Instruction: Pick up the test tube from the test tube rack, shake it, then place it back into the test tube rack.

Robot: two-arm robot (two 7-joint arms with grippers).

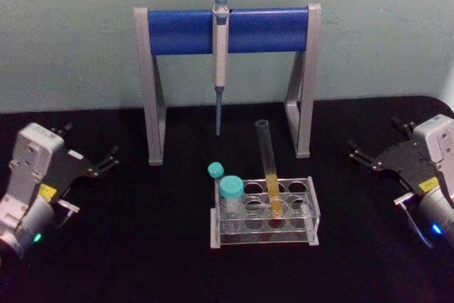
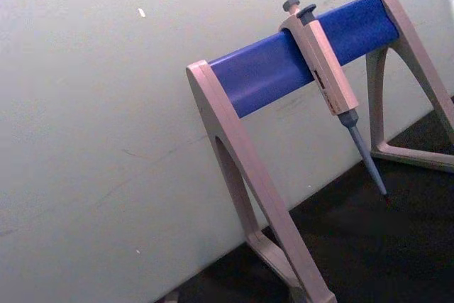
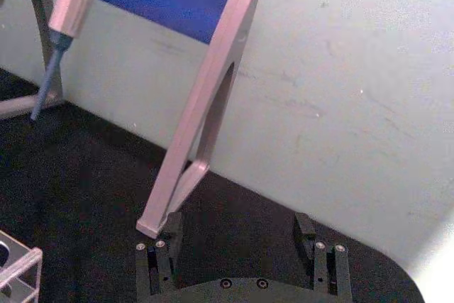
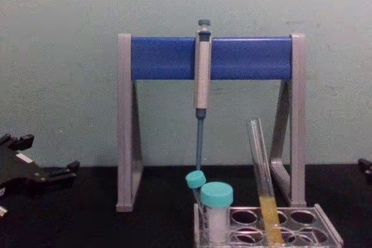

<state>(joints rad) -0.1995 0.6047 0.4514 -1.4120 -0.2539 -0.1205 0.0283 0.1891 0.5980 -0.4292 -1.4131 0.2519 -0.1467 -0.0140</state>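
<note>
Nearest me sat the test tube rack (image 1: 313, 212), low and clear, with the test tube (image 1: 267, 157) leaning in a middle hole near two teal-capped vials (image 1: 230, 191). My left gripper (image 1: 91, 141) and right gripper (image 1: 374, 140) both hung spread open, well apart from it on either side. Thin glass, light, slippery and breakable, I judged; best pinched gently on the bare upper stretch above the yellow liquid

Long clear uncapped test tube (image 1: 269, 164), yellow liquid at bottom, leaning in what looks like a middle hole of low clear test tube rack (image 1: 313, 211), between left gripper (image 1: 89, 143) and right gripper (image 1: 377, 138), touching neither.
</note>
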